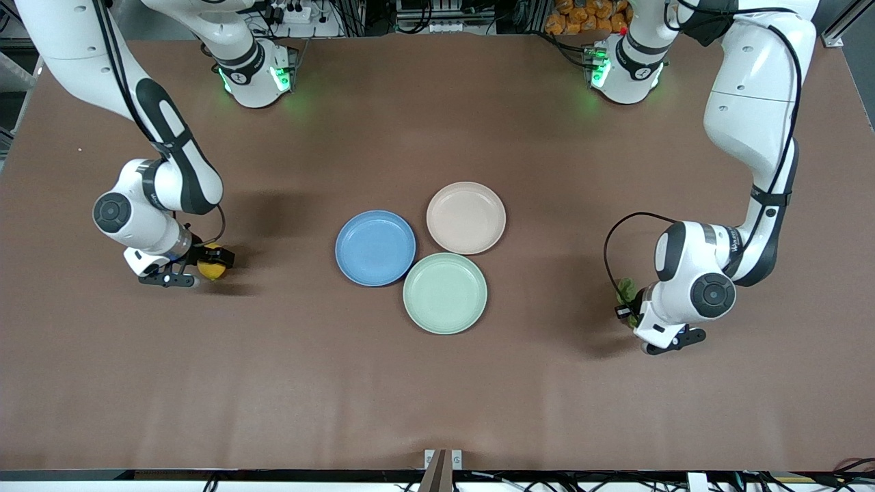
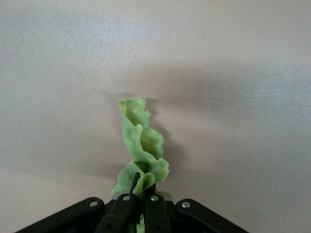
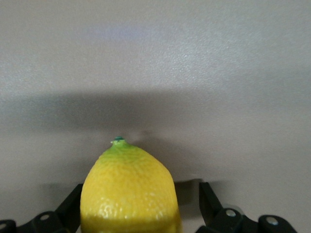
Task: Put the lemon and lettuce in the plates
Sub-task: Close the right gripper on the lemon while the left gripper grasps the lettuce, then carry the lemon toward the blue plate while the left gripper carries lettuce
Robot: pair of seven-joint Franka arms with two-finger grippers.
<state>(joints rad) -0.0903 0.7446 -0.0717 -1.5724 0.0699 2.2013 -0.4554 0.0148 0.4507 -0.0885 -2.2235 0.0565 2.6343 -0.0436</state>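
The yellow lemon (image 1: 209,271) lies on the table toward the right arm's end. My right gripper (image 1: 217,260) is down at it, open, with the lemon (image 3: 127,187) between its fingers. One finger is close against the lemon, the other stands apart from it. My left gripper (image 1: 626,309) is low over the table toward the left arm's end. It is shut on the green lettuce (image 1: 624,288). In the left wrist view the crinkled leaf (image 2: 141,141) sticks out from the closed gripper (image 2: 144,183). The blue plate (image 1: 375,247) and the beige-pink plate (image 1: 465,217) lie empty mid-table.
A mint-green plate (image 1: 444,292) lies empty beside the other two, nearest the front camera. The brown table (image 1: 437,396) is bare between each gripper and the plates. The arm bases stand along the back edge.
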